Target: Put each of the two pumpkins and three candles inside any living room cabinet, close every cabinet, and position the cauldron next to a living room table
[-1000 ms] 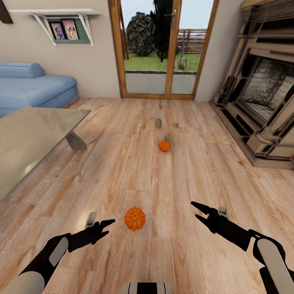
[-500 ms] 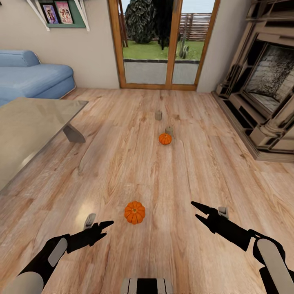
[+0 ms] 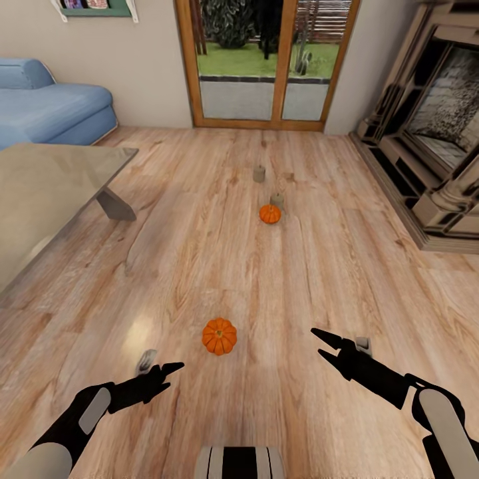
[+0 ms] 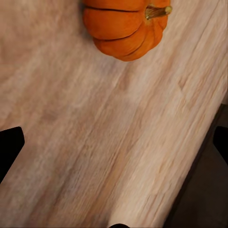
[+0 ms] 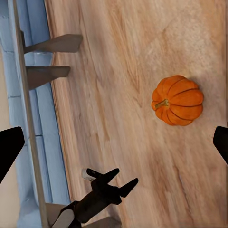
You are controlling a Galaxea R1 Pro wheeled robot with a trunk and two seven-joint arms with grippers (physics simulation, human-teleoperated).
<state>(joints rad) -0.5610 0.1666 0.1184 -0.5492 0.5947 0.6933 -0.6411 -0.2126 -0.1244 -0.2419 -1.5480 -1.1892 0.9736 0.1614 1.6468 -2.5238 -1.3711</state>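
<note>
the near pumpkin [image 3: 219,336], likely light, rigid and smooth, is best gripped across its ribbed sides by the spread, empty left fingers [image 3: 174,366].

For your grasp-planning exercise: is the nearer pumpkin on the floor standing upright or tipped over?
Upright. In the head view the nearer pumpkin sits on the wooden floor with its stem pointing up and ribs spreading evenly around it.

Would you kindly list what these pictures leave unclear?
- Far candle, head view: too small to make out its wick.
- Second candle, head view: lower part hidden behind the far pumpkin.
- Near pumpkin, left wrist view: cut off by the picture edge.
- Table, head view: cut off by the edge.
</note>
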